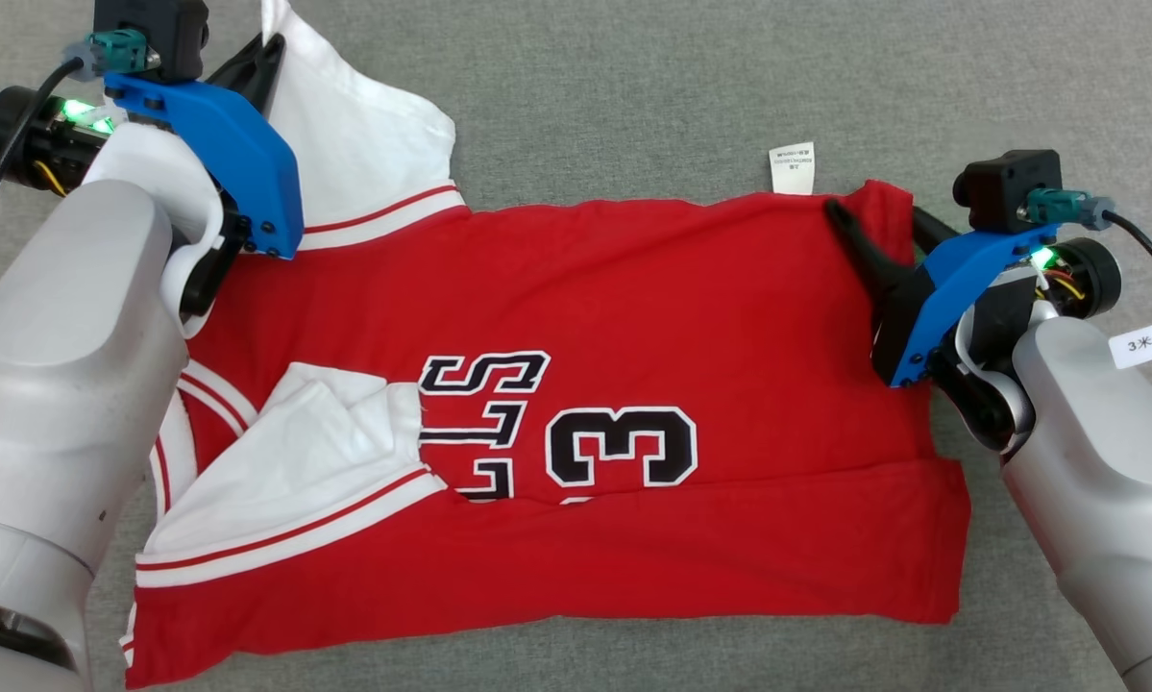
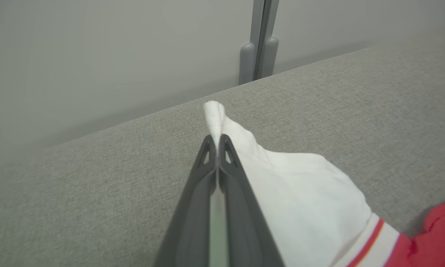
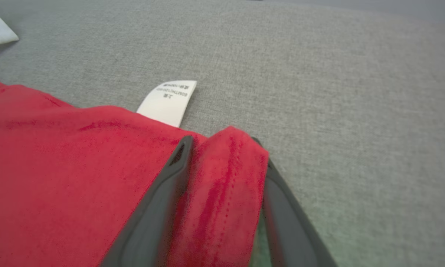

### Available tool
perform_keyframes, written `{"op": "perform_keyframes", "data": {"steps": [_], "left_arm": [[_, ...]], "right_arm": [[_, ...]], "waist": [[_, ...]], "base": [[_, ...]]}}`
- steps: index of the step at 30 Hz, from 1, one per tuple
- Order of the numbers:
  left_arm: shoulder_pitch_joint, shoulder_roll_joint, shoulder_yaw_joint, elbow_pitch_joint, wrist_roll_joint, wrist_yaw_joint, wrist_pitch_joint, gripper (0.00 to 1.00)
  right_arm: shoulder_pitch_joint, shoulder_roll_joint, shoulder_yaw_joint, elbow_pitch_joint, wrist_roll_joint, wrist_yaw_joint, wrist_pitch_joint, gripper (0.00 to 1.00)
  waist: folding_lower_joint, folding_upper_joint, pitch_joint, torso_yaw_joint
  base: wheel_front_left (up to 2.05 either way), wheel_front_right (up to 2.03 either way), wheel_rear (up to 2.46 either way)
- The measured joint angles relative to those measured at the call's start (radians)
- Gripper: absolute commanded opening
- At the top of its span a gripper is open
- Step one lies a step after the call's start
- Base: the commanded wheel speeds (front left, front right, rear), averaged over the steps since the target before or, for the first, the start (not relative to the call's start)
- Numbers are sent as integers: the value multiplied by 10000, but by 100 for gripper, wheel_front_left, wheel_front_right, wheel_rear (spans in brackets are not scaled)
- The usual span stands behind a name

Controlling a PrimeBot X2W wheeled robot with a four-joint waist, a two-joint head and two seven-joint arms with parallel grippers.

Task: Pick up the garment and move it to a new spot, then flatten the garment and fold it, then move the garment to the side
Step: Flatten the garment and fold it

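**Q:** Where is the garment, and which way does it lie?

**A:** A red fabric sports jersey (image 1: 633, 317) with white, red-striped sleeves lies flat on a grey woven cloth surface (image 1: 633, 96), stretched between the two grippers. Its long axis runs from the left gripper (image 1: 266, 53) straight across to the right gripper (image 1: 873, 216). The sleeve end points toward the left gripper, and the stitched red edge points toward the right one.

**Q:** What is the left gripper doing?

**A:** Its two dark fingers are pressed fully together. They pinch the tip of the far white sleeve (image 1: 364, 144), which pokes out just beyond the fingertips.

**Q:** And the right?

**A:** Its fingers stand apart, astride a raised fold of the red edge that touches both. Whether they clamp it, I cannot tell. A small white printed care label (image 1: 793, 168) lies just beyond them, on the left gripper's side.
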State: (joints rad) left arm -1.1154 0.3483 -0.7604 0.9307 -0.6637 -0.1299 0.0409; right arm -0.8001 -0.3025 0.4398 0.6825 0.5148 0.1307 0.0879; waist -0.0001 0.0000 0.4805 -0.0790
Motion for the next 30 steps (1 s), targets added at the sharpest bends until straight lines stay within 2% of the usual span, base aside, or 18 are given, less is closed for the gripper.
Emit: {"op": "perform_keyframes", "data": {"steps": [9, 17, 26, 30], "left_arm": [[118, -19, -217, -182, -570, 0, -988, 0], [1160, 61, -370, -1091, -1321, 0, -1753, 0], [2925, 846, -560, -2683, -1956, 2, -2242, 0], [3646, 1104, -575, -3419, -2010, 169, -2372, 0]], "right_arm": [[-115, -56, 42, 639, 123, 2, -1055, 0], [479, -242, 278, 920, -56, 0, -2121, 0], [1336, -458, 500, 869, -414, 0, -3024, 0], [1618, -487, 447, 886, -617, 0, -3256, 0]], "waist": [[1, 0, -542, 254], [1, 0, -1369, 492], [1, 0, -1925, 700], [1, 0, -2066, 755]], "base": [[0, 0, 0], [0, 0, 0], [0, 0, 0], [0, 0, 0]]}}
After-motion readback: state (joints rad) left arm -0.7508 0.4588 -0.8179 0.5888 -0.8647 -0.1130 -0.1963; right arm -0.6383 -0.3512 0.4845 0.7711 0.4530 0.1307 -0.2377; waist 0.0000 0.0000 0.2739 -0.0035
